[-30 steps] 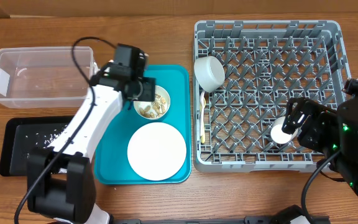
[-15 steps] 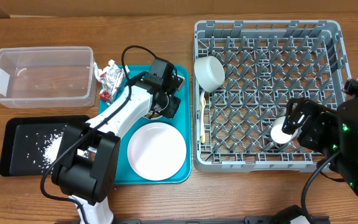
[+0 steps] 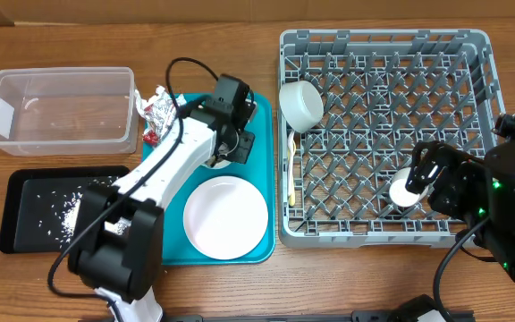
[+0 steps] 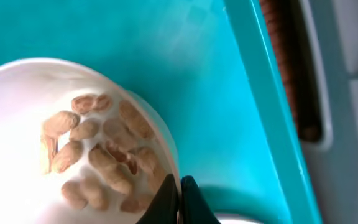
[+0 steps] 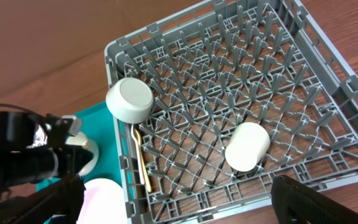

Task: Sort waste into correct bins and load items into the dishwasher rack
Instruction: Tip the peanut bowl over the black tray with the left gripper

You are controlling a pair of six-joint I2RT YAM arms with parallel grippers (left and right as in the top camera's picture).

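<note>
The left fingers point(image 4: 182, 200) were clamped shut on the rim of the bowl point(image 4: 17, 112), nuts point(image 4: 104, 155) heaped just beyond their tips; the right fingers point(image 5: 179, 202) gaped empty over the rack point(image 5: 278, 68). That thin pinch probably needed a level, slow lift to avoid spilling.

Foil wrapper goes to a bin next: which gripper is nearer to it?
Left. The left gripper is just right of the foil wrapper, shut on the rim of the nut bowl; the right gripper is open far across, above the dishwasher rack.
</note>
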